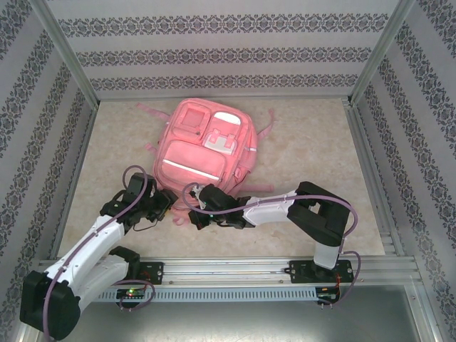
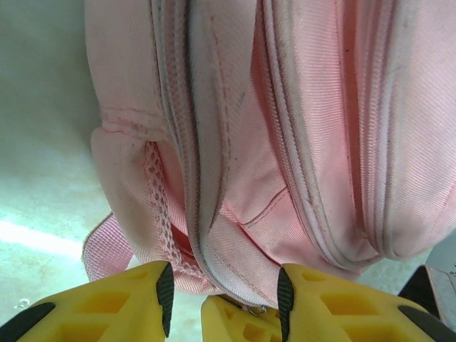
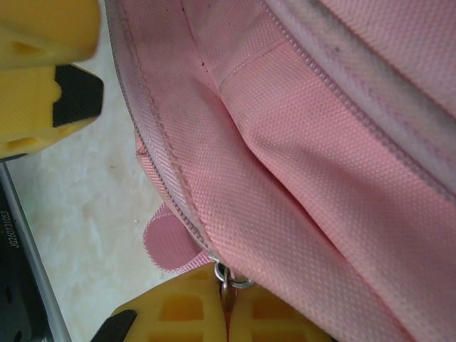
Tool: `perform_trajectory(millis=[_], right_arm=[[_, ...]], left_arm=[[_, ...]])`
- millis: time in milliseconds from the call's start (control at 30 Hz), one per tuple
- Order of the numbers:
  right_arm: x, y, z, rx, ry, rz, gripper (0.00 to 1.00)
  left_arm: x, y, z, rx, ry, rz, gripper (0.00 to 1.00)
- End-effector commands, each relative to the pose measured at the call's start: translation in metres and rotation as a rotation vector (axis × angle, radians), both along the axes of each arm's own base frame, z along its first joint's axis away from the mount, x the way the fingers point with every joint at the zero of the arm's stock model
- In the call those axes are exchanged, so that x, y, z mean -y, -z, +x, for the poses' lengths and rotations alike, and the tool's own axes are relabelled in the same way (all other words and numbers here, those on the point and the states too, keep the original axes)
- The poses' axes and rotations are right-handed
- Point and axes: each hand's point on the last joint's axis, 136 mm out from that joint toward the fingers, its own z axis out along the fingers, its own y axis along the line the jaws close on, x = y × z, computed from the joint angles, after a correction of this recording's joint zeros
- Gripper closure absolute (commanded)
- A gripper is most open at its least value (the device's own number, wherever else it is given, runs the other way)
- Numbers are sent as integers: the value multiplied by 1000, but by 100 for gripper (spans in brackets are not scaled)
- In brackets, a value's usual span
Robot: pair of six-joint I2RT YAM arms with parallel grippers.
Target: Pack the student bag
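The student bag [image 1: 203, 146] lies flat on the tabletop [image 1: 306, 142], front pockets up. Its near end is turned toward the 2 arm bases, so both arms can reach the zipper there. The right fingers [image 3: 192, 313] are pressed together on the metal ring of the zipper pull [image 3: 229, 278] at the bag's near corner. That pinch looks meant for dragging the slider to open a compartment. The left fingers [image 2: 121, 306] stand partly apart and hold nothing, straddling the same corner just beside the right pair. They are likely placed to brace the fabric so the zip runs instead of the bag sliding.
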Motion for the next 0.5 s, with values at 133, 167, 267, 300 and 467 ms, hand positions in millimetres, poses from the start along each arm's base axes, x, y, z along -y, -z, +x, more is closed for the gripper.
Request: perform_trajectory(millis=[133,167,267,300,467], right_arm=[[4,12,8,-16,38,-19,100],[4,12,9,-17,41,-18,100],[4,11,9,-17,40,-17,100],[4,12,8,-18,40,-18,100],[11,17,8,-17,52,-38,100]], left_arm=[[12,2,10,10,3,-15,57],[11,3,10,10,1,-10,57],[9,9,13,10,0,11,59],[9,11,16,11,2,16,60],[9,14,29,37,-5,32,76]])
